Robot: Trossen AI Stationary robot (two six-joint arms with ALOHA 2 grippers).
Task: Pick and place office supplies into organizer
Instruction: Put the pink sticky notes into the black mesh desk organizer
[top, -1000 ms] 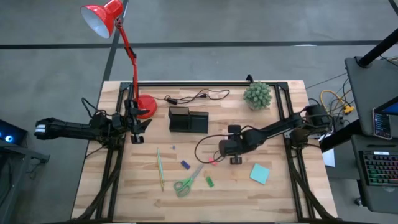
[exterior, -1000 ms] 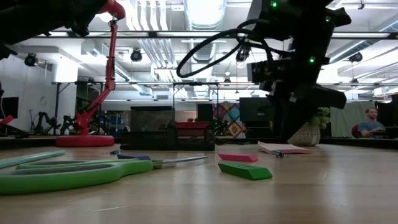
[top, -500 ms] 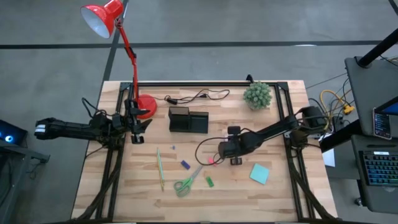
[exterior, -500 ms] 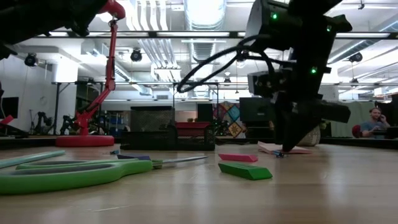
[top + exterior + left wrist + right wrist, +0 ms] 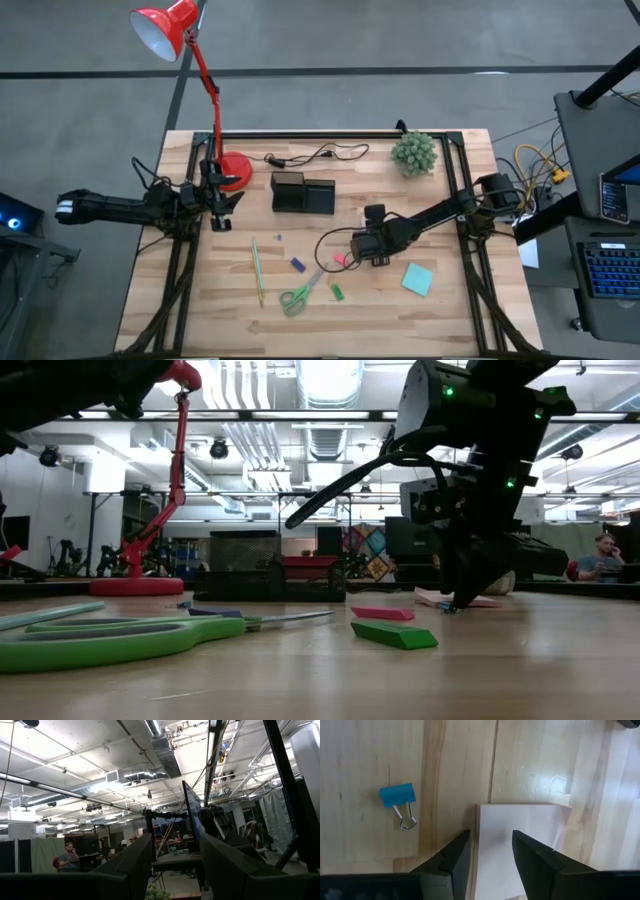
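So the right gripper [image 5: 352, 250] is down low over the middle of the table [image 5: 440, 320], right above a pink pad [image 5: 515, 845]. In the right wrist view its two fingers [image 5: 451, 859] sit spread apart with the pad's near corner in the gap between them, nothing grasped. Can't tell whether the tips actually touch the pad or the wood. A small blue clip [image 5: 398, 799] lies off beside the pad, apart from it.

From above, the organizer [image 5: 303, 193] sits toward the back of the table, near the red lamp [image 5: 190, 60] base and the black cable [image 5: 315, 154]. The rest of the supplies are scattered in front of it: pencil [image 5: 256, 271], purple piece [image 5: 297, 265], scissors [image 5: 300, 293], green piece [image 5: 337, 292], and the teal pad [image 5: 417, 279] off to the right of the gripper. A little plant [image 5: 414, 152] stands in the back right corner.

The left gripper [image 5: 222, 205] is parked at the left edge by the lamp base, fingers [image 5: 125, 870] parted and holding nothing
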